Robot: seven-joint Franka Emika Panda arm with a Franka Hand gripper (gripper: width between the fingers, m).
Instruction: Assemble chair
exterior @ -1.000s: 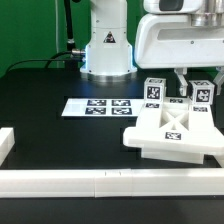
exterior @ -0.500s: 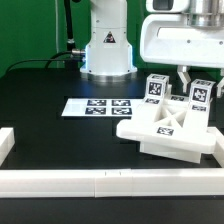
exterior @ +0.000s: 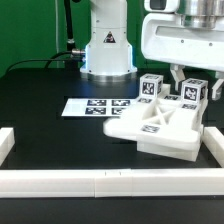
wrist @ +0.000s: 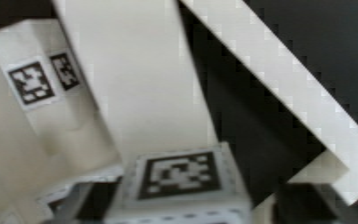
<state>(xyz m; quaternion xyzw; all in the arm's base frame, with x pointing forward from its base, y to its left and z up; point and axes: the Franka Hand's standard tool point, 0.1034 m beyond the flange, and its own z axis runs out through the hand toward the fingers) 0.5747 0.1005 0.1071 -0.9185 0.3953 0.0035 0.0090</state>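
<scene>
The chair [exterior: 160, 128] is a white part-built piece lying on the black table at the exterior view's right: an X-braced frame lying flat, with square tagged legs [exterior: 149, 88] standing up behind it. My gripper [exterior: 191, 82] comes down from above onto one tagged leg [exterior: 191, 93], with a finger on each side. In the wrist view that tagged block [wrist: 179, 178] sits between my dark fingers [wrist: 83, 200], and the jaws are opening to let go of it. Long white chair bars [wrist: 274, 80] run away from it.
The marker board [exterior: 92, 105] lies flat in the middle of the table. A long low white border rail [exterior: 100, 181] runs along the front, with a short piece [exterior: 5, 143] at the exterior view's left. The arm's white base [exterior: 107, 50] stands at the back.
The chair has slid and swung toward the exterior view's left with my gripper on its leg. Its near corner now reaches almost to the marker board.
</scene>
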